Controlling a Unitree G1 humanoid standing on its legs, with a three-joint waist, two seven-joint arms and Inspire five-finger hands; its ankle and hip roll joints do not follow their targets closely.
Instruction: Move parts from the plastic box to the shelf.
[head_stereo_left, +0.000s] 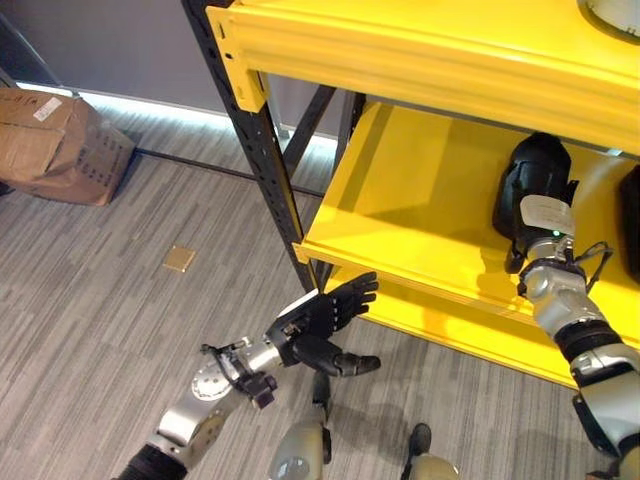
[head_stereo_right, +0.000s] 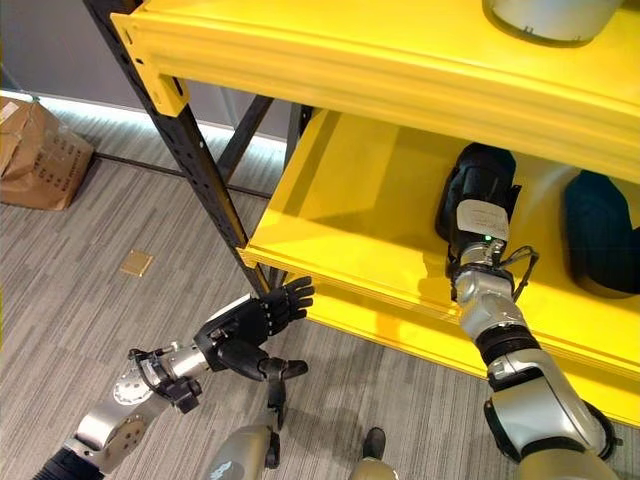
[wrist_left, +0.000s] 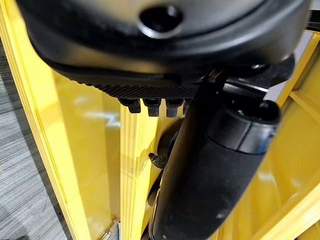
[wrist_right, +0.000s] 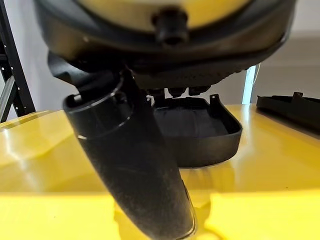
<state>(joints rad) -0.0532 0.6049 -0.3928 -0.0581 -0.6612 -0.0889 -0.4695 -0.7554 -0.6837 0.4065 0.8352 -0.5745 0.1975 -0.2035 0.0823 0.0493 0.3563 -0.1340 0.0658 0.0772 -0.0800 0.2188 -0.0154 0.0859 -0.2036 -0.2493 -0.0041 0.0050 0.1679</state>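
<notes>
My right hand (head_stereo_left: 545, 215) reaches into the middle level of the yellow shelf (head_stereo_left: 400, 220). In the right wrist view its thumb (wrist_right: 130, 160) slants downward and its fingers hang just above a black plastic part (wrist_right: 200, 132) that lies on the shelf board. The hand is open, and I cannot tell whether the fingers touch the part. A second black part (head_stereo_right: 600, 235) lies further right on the same level. My left hand (head_stereo_left: 320, 315) hovers open and holds nothing, below and in front of the shelf's front edge (head_stereo_left: 330, 255).
A black steel upright (head_stereo_left: 255, 150) carries the shelf's left front corner. On the top level stands a pale round thing (head_stereo_right: 550, 15). A cardboard box (head_stereo_left: 60, 145) sits on the grey carpet at the far left, with a small brass floor plate (head_stereo_left: 179, 258) nearer.
</notes>
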